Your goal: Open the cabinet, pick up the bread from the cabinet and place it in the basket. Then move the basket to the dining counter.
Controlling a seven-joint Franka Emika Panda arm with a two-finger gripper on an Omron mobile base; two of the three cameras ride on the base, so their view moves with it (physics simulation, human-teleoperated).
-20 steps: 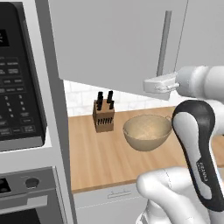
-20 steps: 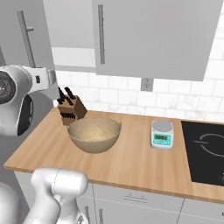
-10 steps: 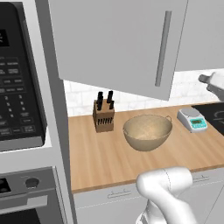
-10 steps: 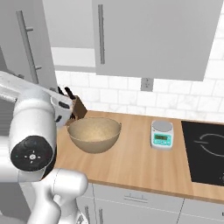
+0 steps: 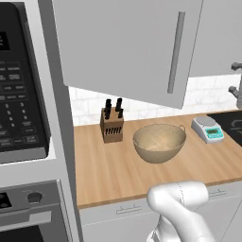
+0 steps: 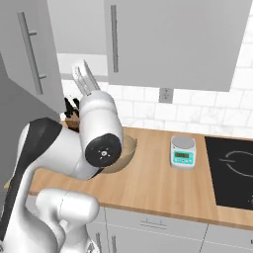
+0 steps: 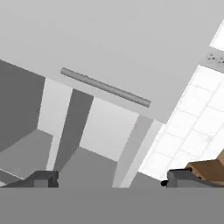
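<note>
The basket [image 6: 127,150] is mostly hidden behind the arm in the right base view. The cabinet [image 5: 123,45] is cut off by the top edge. The knife block [image 7: 210,169] is cut off at the right edge in the hand view.

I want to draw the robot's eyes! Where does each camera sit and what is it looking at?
Left base view: behind the arm on its left, looking down at the basket and knife block; a white arm link shows at the bottom.
Right base view: behind on the right, facing the scale; the arm rises, open pincer up high.
Hand view: on the hand, looking at the cabinet door.
Both base views share the wooden worktop.
</note>
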